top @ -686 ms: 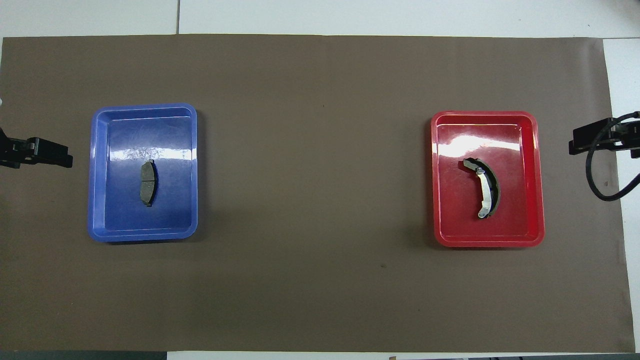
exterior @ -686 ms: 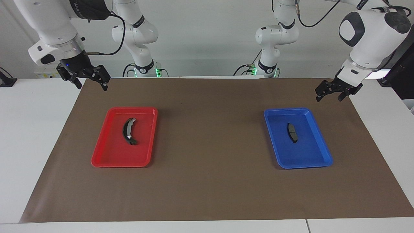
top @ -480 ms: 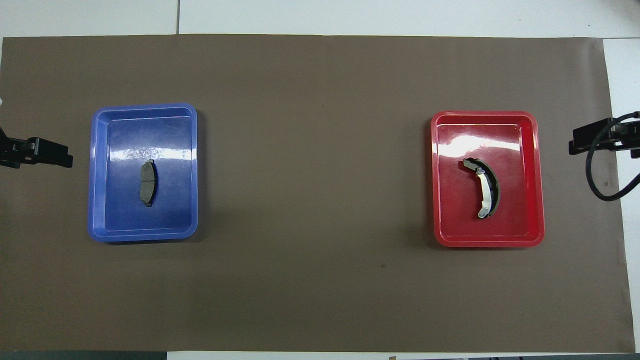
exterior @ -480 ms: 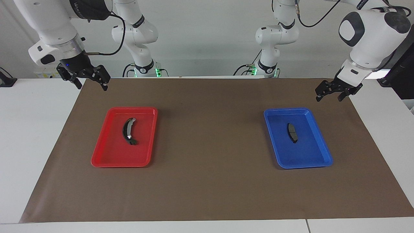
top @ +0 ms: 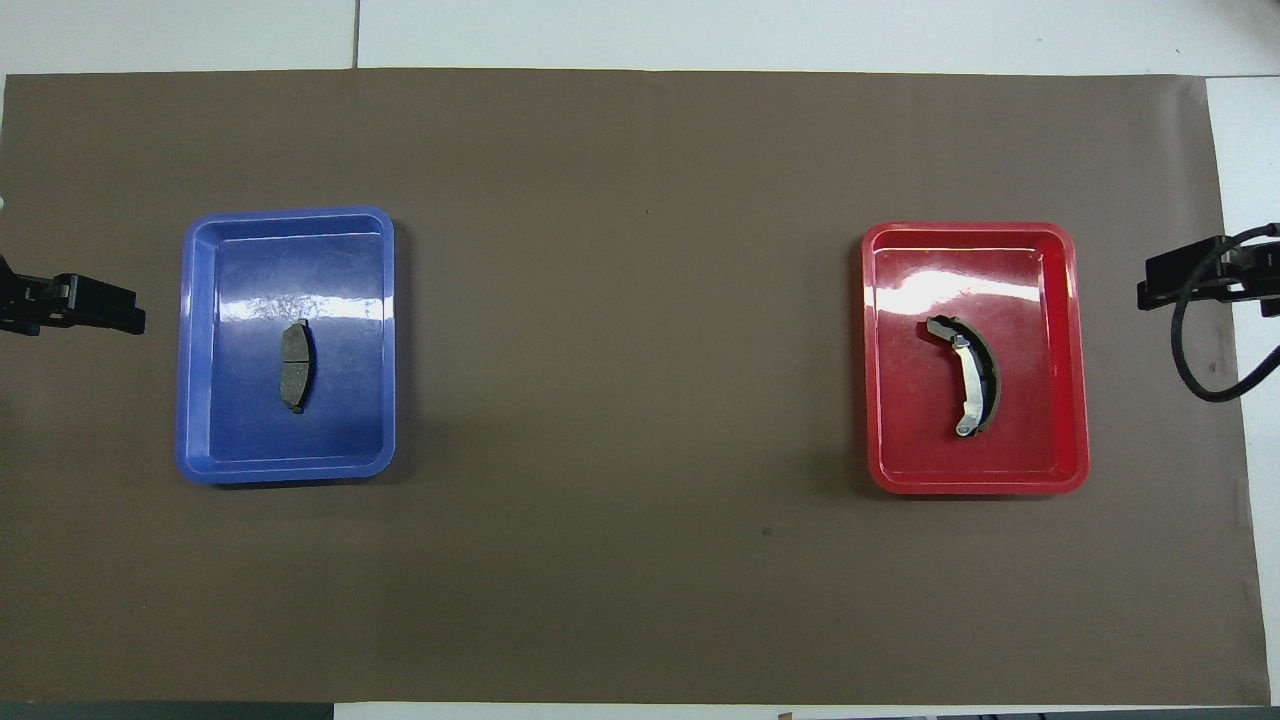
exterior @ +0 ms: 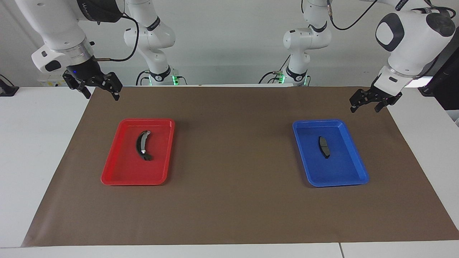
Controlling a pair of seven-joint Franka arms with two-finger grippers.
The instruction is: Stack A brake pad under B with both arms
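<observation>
The A brake pad (exterior: 324, 147), a short flat dark-grey pad, lies in the blue tray (exterior: 337, 184) toward the left arm's end; it also shows in the overhead view (top: 296, 366). B (exterior: 142, 145), a black crescent with a silver-grey rim, lies in the red tray (exterior: 132, 182) toward the right arm's end; it also shows in the overhead view (top: 968, 375). My left gripper (exterior: 364, 108) is open and empty, raised over the mat beside the blue tray. My right gripper (exterior: 102, 96) is open and empty, raised over the mat's edge beside the red tray.
A brown mat (exterior: 229, 200) covers most of the white table (exterior: 32, 150). The blue tray (top: 285, 215) and the red tray (top: 965, 230) sit far apart on it. Only the tips of the left gripper (top: 120, 305) and the right gripper (top: 1155, 285) show in the overhead view.
</observation>
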